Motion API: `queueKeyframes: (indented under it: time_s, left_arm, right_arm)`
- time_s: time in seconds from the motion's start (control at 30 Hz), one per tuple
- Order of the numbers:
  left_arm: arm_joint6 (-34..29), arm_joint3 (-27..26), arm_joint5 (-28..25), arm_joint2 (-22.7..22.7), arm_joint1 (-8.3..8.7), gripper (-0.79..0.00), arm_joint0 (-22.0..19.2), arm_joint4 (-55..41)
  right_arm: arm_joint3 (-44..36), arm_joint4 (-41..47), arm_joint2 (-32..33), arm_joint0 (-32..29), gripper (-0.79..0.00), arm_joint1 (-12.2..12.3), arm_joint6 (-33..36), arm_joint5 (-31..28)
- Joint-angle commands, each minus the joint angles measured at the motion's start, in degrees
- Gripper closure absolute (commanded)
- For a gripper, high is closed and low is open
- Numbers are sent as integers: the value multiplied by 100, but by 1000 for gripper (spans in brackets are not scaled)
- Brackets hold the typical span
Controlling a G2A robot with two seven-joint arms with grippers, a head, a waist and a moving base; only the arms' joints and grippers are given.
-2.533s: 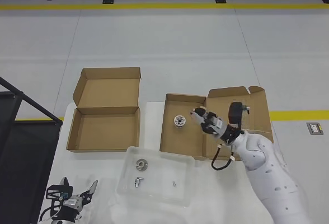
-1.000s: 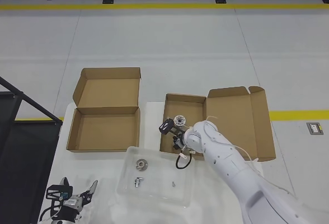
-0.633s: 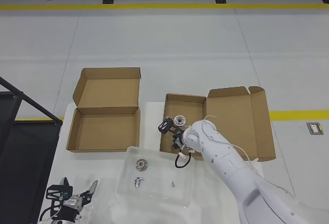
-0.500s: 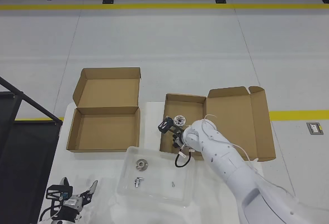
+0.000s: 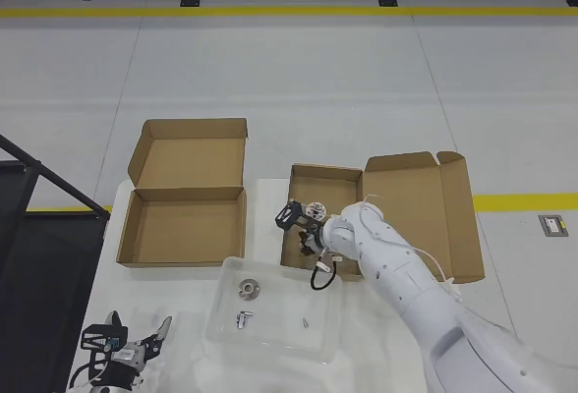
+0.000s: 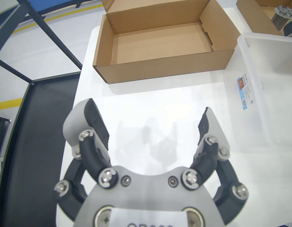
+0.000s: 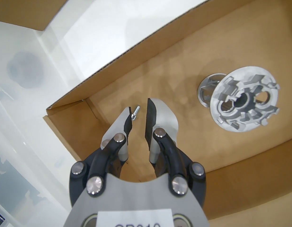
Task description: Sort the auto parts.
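Right gripper [image 7: 139, 105] over cardboard box [image 7: 183, 142], fingers narrowly parted; small bolt [image 7: 135, 112] at one fingertip, not clamped. Flanged metal hub [image 7: 243, 100] near on box floor. Left gripper [image 6: 148, 106] spread wide above table [image 6: 160, 93].

Near the frame's centre the right gripper [image 5: 291, 216] hovered over the left side of an open cardboard box [image 5: 323, 169], just beside a round metal part [image 5: 316, 210]. Below it, a clear bin [image 5: 279, 303] held small parts [image 5: 248, 288].
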Motion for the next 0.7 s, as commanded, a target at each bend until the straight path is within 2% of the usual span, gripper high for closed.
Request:
queueKeyframes:
  time_s: [0.0, 0.17, 0.3, 0.4, 0.6, 0.67]
  left_arm:
    - [0, 0, 0, 0, 0, -785, 0, 0]
    - [0, 0, 0, 0, 0, -785, 0, 0]
    - [0, 0, 0, 0, 0, -785, 0, 0]
    - [0, 0, 0, 0, 0, -785, 0, 0]
    - [0, 0, 0, 0, 0, -785, 0, 0]
    - [0, 0, 0, 0, 0, -785, 0, 0]
  right_arm:
    - [-189, -18, 75, -33, -157, 79, -28, -56]
    - [-1013, -84, 342, -264, -154, 366, 13, -406]
    - [-2170, -180, 712, -689, -154, 693, 282, -647]
    - [-3431, -280, 1118, -1251, -154, 986, 683, -756]
    - [-6279, -427, 1979, -2807, -169, 1495, 1928, -889]
    - [-6975, -432, 2154, -3243, -228, 1602, 2289, -937]
